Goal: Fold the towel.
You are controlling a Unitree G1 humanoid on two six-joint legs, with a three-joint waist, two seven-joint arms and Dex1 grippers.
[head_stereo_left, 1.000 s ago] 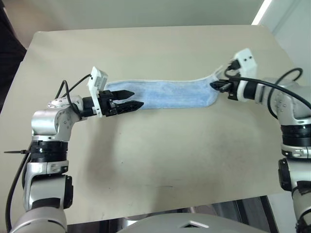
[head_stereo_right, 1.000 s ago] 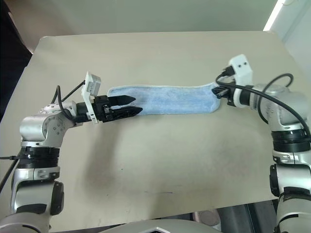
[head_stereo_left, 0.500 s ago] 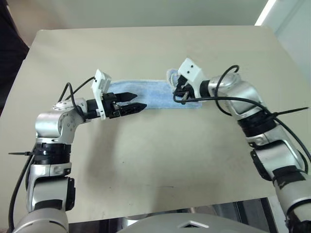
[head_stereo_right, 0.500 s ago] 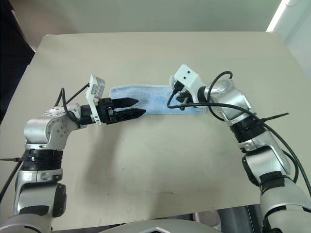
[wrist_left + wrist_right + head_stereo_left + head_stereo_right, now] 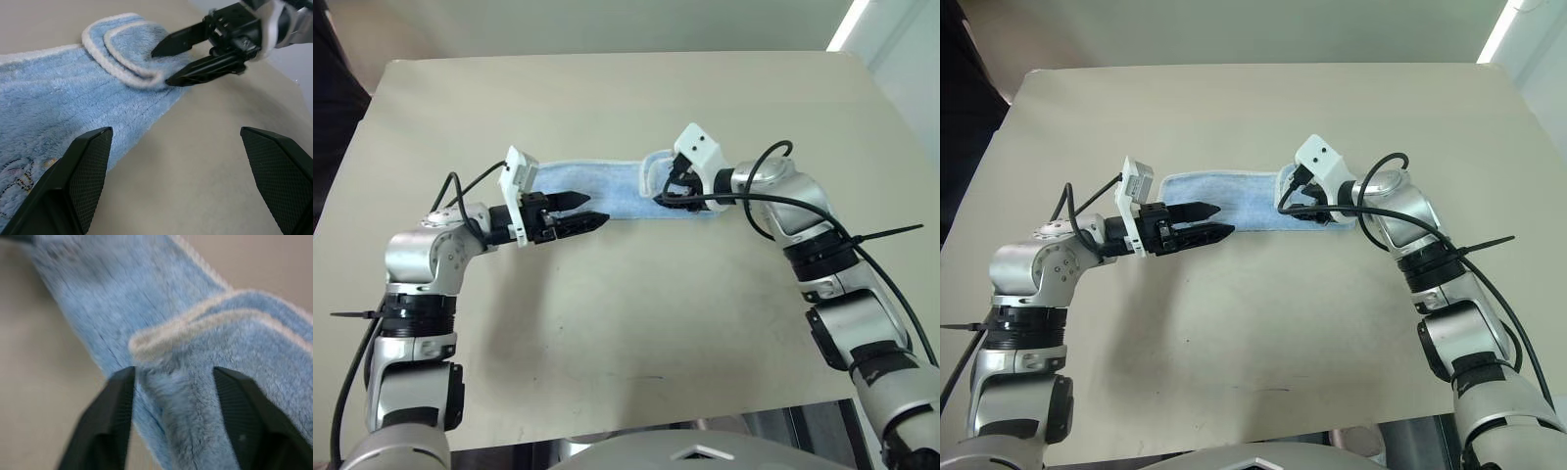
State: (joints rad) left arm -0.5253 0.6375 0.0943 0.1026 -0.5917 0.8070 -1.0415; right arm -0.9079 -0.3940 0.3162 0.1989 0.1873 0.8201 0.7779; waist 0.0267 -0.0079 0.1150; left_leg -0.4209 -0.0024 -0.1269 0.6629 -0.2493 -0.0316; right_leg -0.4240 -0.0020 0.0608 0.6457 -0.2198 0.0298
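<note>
1. The towel lies as a long narrow band across the middle of the table, so the lengthwise folding looks already done.
2. Its left end lies flat and single, just under and behind the left hand. A faint embroidered mark shows there in the left wrist view.
3. Its right end is turned over onto the band, the whitish edging forming a loop on top. I judge this to be the crosswise fold, laid down but not finished.
4. The flap covers only a short stretch of the band and sits puffed up instead of pressed flat. What is left, as I read it, is to carry the fold further or repeat it from the left end, then smooth the stack.
5. The left arm reaches in from the left with its elbow bent, its hand pointing right along the near edge of the towel, nearly level.
6. The fingers of the left hand stand wide apart and hold nothing; they hover just over the left end.
7. The right arm bends in from the right, its hand pointing left and tilted down over the folded flap.
8. The fingers of the right hand are apart, straddling the flap's edge without pinching it; the cloth looks released.
</note>
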